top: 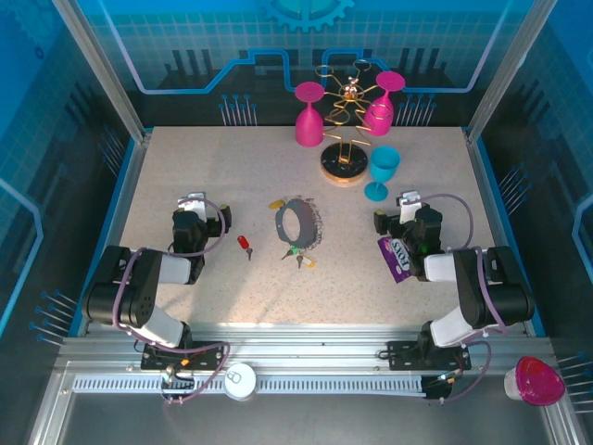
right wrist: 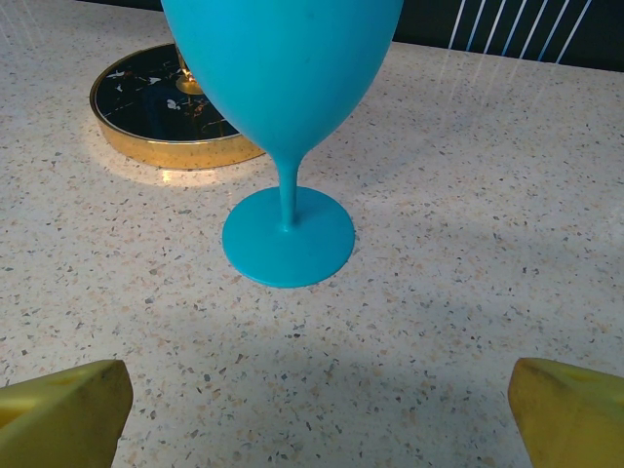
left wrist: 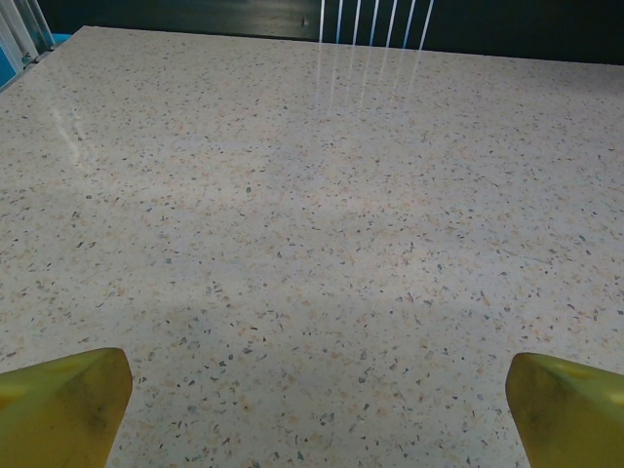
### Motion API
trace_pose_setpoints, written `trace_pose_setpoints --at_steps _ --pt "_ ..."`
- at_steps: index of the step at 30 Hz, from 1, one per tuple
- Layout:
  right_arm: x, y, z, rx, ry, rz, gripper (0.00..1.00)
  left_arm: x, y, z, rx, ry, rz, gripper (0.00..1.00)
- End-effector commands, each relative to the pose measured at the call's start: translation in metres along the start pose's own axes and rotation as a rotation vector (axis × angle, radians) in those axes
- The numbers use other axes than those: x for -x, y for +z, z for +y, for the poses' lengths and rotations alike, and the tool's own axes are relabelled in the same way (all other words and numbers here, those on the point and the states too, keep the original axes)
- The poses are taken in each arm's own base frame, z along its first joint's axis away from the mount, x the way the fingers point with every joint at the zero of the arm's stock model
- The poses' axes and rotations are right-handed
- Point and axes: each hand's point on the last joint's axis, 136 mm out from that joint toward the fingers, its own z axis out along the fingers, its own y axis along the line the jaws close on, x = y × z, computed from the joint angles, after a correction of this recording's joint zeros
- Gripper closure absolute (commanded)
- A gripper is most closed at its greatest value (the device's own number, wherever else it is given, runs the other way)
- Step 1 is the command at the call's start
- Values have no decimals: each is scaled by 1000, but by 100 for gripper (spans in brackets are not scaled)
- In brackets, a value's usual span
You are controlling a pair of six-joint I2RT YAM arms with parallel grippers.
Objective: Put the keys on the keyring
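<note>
The keyring (top: 296, 222), a thin dark grey loop, lies at the table's middle. A red-headed key (top: 245, 244) lies to its left and a yellow-headed key (top: 276, 203) at its upper left. A small bunch with green and yellow heads (top: 298, 256) sits just below it. My left gripper (top: 192, 202) rests left of the keys, open over bare tabletop, its yellow fingertips (left wrist: 68, 405) wide apart. My right gripper (top: 408, 200) is to the right, also open, fingertips (right wrist: 570, 409) spread, facing the blue goblet (right wrist: 288, 78). Neither holds anything.
A purple printed packet (top: 396, 258) lies beside the right arm. The blue goblet (top: 382, 172) stands just beyond the right gripper. Behind it is a gold rack (top: 345, 111) on a round base (right wrist: 166, 107), with two pink goblets (top: 309, 116).
</note>
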Motion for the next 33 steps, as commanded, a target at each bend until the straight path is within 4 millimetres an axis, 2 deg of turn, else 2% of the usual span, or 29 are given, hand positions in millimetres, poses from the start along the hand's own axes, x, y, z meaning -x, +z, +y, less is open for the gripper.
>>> trace_pose_setpoints --at_steps 1,13,16,20,24,26,29,32,33 --pt "16 3 0 -10 2 -52 0 13 4 2 11 8 -39 1" --pt "17 3 -1 14 19 -55 0 12 4 2 10 6 -37 1" --pt "21 -4 -1 76 44 -82 18 17 -1 -4 -26 24 -58 5" --pt "40 -25 5 109 28 -141 19 40 -22 -5 -29 18 -87 3" --pt "61 -56 8 107 20 -223 23 74 -44 -8 -45 -19 -164 1" --pt "69 -68 4 94 110 -225 25 90 -51 -12 -73 -63 -190 2" --pt "73 -80 3 102 264 -137 26 104 -58 -22 -128 -119 -160 2" --pt "81 -95 15 172 338 -100 27 111 -62 -30 -165 -174 -99 2" --pt "79 -99 22 211 365 -78 28 112 -63 -35 -188 -186 -68 2"
